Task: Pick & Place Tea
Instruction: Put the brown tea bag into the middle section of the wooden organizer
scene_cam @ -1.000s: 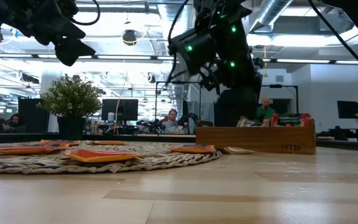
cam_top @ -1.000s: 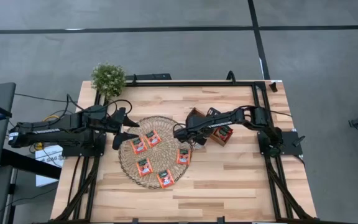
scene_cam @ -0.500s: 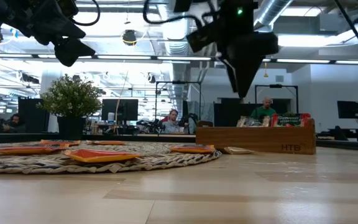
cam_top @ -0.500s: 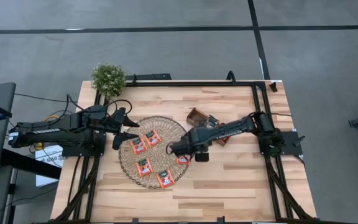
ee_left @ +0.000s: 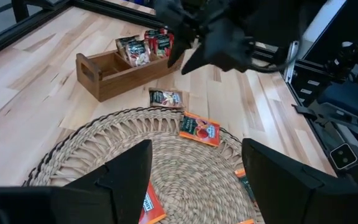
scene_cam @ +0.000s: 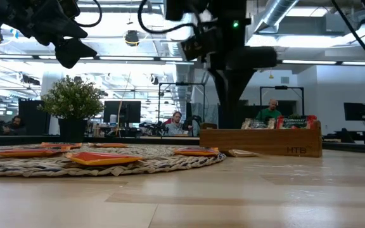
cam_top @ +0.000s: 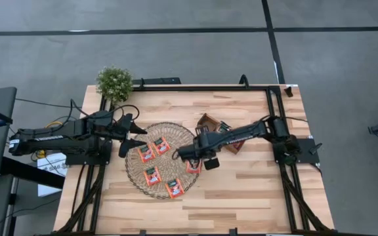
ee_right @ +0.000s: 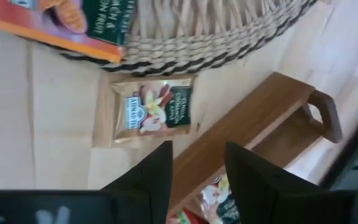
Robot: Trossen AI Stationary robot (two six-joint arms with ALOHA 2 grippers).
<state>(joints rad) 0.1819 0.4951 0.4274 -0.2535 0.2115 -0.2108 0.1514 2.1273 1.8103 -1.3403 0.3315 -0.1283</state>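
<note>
The right hand (cam_top: 184,155) hangs over the near-right rim of the round wicker mat (cam_top: 136,172), its arm stretched across from the right side of the wooden surface (cam_top: 241,190). Its two dark fingers (ee_right: 156,175) stand a little apart with nothing between them, seen in the right wrist view. Just beyond them a green-and-pale tea sachet (ee_right: 152,110) lies flat on the bare wood, between the edge of the mat and the long wall of the wooden tray (ee_right: 263,122), touching neither as far as I can see.

Several red-orange sachets (cam_top: 154,148) lie scattered flat on the mat; one of them (ee_left: 199,129) rests near the rim closest to the tray. The tray (cam_top: 210,124) sits on the surface just right of the mat, and a few more sachets (ee_left: 146,48) stand upright in one of its compartments.

The left hand (cam_top: 134,136) waits above the far-left edge of the mat, fingers (ee_left: 129,174) spread wide and empty. A small potted plant (cam_top: 115,82) stands at the far-left corner of the surface. Across the room, in the low view, people sit at desks (scene_cam: 176,123).
</note>
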